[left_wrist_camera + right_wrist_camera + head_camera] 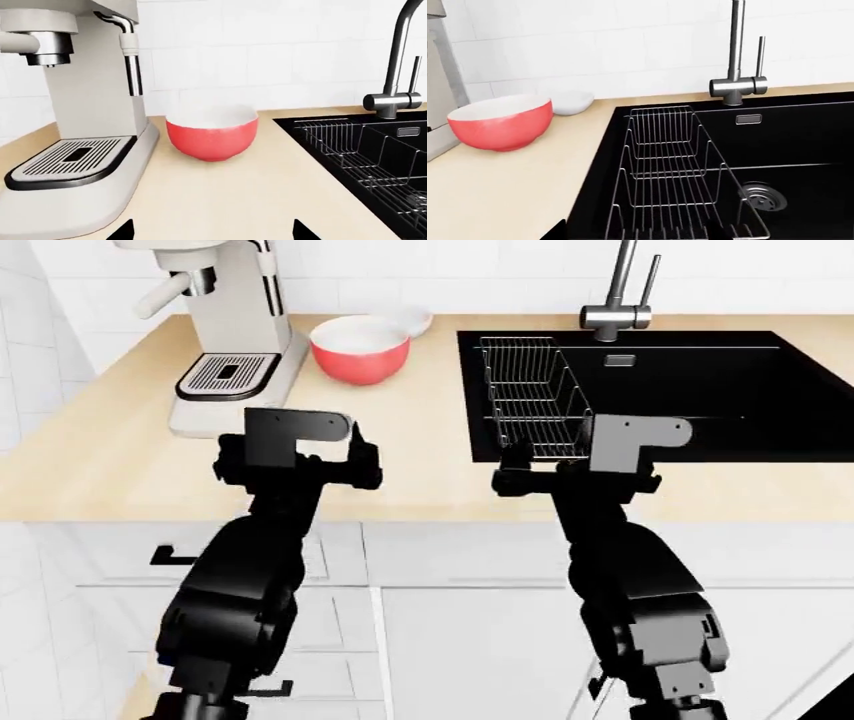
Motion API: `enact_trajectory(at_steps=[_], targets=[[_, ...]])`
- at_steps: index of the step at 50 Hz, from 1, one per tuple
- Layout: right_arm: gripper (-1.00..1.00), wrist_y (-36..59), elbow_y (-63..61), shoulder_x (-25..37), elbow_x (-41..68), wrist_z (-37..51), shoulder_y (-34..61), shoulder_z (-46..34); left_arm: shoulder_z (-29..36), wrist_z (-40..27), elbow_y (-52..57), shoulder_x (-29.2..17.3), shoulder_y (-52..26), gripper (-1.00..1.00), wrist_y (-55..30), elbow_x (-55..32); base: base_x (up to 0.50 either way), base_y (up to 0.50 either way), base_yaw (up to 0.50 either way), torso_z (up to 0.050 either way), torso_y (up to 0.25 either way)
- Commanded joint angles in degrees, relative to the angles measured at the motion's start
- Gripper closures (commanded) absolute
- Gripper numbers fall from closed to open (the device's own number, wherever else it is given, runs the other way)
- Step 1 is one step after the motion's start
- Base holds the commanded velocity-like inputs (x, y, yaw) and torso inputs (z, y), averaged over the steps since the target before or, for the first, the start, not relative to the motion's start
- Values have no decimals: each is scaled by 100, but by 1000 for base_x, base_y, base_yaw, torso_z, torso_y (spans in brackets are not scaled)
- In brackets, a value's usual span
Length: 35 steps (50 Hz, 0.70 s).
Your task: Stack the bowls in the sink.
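Observation:
The red bowl with a white inside stands on the wooden counter next to the coffee machine, left of the sink. It also shows in the left wrist view and the right wrist view. The small white bowl stands just behind it by the wall and shows in the right wrist view. My left gripper is open and empty over the counter's front edge, well short of the red bowl; its tips frame bare counter. My right gripper is open and empty at the sink's front rim.
A coffee machine stands at the counter's left, close beside the red bowl. A wire rack fills the sink's left part. The steel tap rises behind the sink. The round drain lies right of the rack.

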Motion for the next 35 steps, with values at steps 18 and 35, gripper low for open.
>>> enact_trajectory(at_steps=[18,35], targets=[[-100,-313,2189,-290,19,-363,1738,-256,331,115,-1861,151,-1805,-100,-121,-208,458,0,0,0,0],[-100,-244,1978,-277,138,-380,1676,-379,318,-40,-2077,64,-1805,-100,92,-325,500,0,0,0,0]])
